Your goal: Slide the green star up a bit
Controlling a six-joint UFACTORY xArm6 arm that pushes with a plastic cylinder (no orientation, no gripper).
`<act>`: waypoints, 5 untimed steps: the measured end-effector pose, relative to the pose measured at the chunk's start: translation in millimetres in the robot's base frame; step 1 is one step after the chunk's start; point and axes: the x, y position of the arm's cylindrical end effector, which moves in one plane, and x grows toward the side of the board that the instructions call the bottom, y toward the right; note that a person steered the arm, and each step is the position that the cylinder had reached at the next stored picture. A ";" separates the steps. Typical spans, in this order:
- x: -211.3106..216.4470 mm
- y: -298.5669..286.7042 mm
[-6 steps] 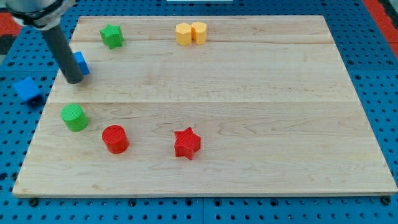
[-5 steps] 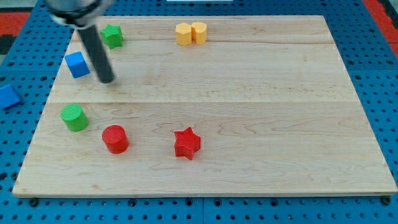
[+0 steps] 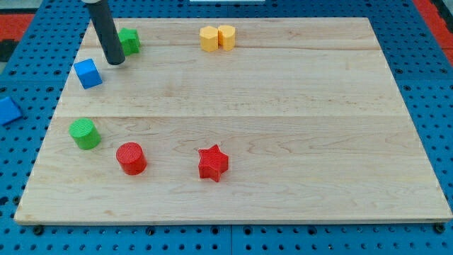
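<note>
The green star (image 3: 129,40) sits near the top left of the wooden board (image 3: 283,106), partly hidden on its left side by my rod. My tip (image 3: 114,61) rests on the board just below and left of the green star, close to it; I cannot tell whether they touch. A blue cube (image 3: 87,73) lies just below and left of my tip.
Two yellow blocks (image 3: 216,37) stand together at the top middle. A green cylinder (image 3: 85,133), a red cylinder (image 3: 131,157) and a red star (image 3: 212,162) lie across the lower left. Another blue block (image 3: 7,110) lies off the board at the left edge.
My tip swept from left of the blue cube to its right, then moved up to just below-left of the green star. The off-board blue block slid left and down. The green star has not visibly moved.
</note>
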 end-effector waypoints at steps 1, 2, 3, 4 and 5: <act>-2.7 -1.2; -2.8 -1.2; -2.8 0.4; -26.8 0.2; -42.2 -0.1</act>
